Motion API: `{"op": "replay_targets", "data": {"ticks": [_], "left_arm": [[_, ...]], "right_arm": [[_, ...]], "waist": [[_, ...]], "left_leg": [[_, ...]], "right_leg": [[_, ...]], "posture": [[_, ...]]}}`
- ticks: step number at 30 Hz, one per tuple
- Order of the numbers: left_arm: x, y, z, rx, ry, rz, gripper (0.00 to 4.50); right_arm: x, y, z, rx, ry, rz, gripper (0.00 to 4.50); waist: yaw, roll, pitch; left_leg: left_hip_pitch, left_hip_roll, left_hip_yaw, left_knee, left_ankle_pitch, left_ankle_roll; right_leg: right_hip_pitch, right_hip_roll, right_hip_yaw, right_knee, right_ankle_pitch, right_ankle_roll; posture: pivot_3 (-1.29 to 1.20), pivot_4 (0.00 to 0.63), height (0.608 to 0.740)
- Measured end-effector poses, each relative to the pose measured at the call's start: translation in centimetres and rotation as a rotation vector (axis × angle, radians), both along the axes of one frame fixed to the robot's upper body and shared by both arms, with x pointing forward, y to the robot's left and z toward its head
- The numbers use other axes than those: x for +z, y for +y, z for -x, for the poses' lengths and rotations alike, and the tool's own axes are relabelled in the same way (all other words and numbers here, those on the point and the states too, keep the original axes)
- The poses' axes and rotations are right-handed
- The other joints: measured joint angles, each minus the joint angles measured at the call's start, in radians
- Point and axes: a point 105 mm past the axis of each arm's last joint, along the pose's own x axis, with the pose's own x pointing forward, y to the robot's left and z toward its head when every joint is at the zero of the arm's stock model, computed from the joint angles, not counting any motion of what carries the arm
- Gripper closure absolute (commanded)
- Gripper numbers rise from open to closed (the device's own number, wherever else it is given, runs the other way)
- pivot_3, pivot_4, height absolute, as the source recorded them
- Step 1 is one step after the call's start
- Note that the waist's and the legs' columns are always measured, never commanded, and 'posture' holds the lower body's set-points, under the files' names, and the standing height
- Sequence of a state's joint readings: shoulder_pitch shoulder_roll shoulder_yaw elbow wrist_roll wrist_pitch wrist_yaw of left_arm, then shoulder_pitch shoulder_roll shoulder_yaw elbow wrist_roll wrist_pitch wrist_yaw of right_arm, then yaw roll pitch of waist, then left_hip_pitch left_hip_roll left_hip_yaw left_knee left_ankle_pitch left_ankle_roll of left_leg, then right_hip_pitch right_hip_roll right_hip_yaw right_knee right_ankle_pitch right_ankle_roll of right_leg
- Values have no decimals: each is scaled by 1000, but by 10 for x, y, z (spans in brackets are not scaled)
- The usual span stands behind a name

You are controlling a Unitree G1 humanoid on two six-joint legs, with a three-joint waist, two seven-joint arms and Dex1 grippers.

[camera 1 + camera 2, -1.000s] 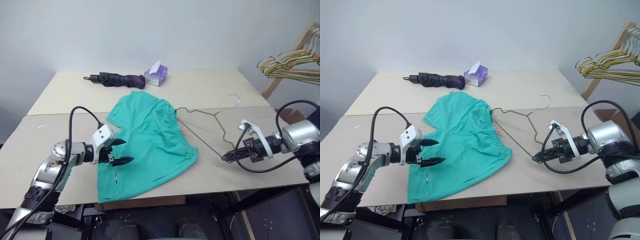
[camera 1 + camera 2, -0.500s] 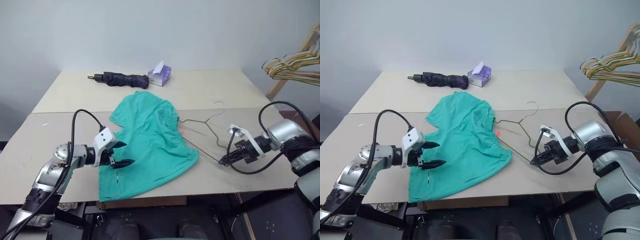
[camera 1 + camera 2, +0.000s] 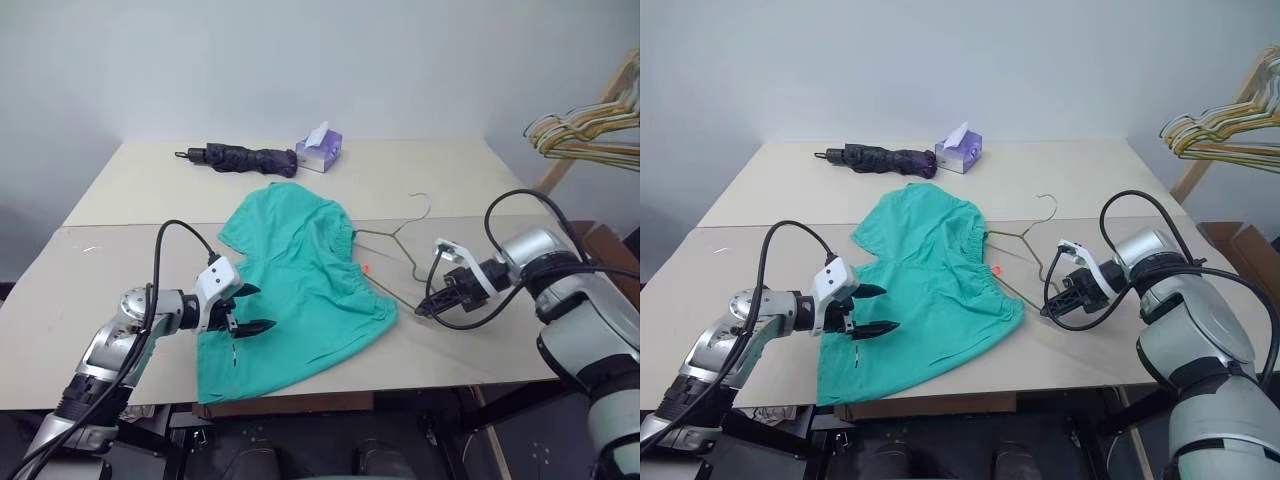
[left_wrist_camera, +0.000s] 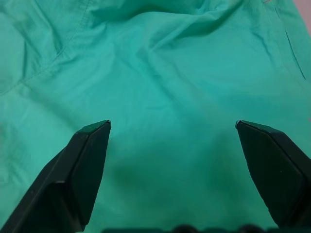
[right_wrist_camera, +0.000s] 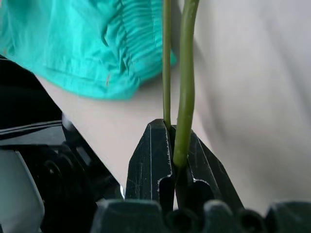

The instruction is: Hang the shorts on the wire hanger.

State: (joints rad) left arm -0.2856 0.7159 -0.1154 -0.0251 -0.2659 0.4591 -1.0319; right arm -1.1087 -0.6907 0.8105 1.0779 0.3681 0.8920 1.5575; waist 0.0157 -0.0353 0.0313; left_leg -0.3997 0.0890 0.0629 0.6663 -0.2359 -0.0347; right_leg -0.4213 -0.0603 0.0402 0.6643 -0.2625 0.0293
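You have the shorts [image 3: 300,285] lying flat and rumpled on the pale surface [image 3: 450,180], with one leg hem reaching the surface's near edge. Take the shorts as your landmark. Your left gripper [image 3: 243,309] hovers over the hem-side part of the shorts with its jaws spread wide; in the left wrist view both fingers [image 4: 82,170] frame bare teal cloth and nothing sits between them. Your right gripper [image 3: 1052,305] is just off the gathered waistband corner, on the side away from the left gripper, and its jaws are clamped tight on the wire hanger [image 3: 392,247]; the right wrist view shows the olive wire [image 5: 182,97] pinched between the two black fingers. From that grip the hanger runs toward the waistband, where one end meets the cloth, and its hook lies off the waistband side of the shorts. Beyond the shorts, near the surface's far edge, lie a dark folded umbrella [image 3: 240,158] and a purple tissue box [image 3: 319,150] just beside it.
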Motion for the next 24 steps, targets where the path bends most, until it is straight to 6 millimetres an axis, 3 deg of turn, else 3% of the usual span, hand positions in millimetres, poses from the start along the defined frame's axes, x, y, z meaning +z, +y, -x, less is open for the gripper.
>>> {"op": "replay_targets", "data": {"ticks": [13,19,24], "left_arm": [[-2,0,-2,18,-9,-6,35],[-3,0,-2,26,-10,-2,35],[-4,2,-2,28,-18,-15,35]], "right_arm": [[2,15,-21,-173,-73,-135,4500],[18,26,-21,-20,-233,-304,4500],[-6,35,-16,70,-317,-281,4500]], "waist": [[-4,0,0],[-3,0,0],[-7,0,0]], "left_leg": [[0,0,0,0,0,0],[0,0,-1,0,0,0],[1,0,0,0,0,0]], "right_leg": [[0,0,0,0,0,0],[1,0,0,0,0,0],[1,0,0,1,0,0]], "posture": [[71,0,740],[72,0,740],[61,0,740]]}}
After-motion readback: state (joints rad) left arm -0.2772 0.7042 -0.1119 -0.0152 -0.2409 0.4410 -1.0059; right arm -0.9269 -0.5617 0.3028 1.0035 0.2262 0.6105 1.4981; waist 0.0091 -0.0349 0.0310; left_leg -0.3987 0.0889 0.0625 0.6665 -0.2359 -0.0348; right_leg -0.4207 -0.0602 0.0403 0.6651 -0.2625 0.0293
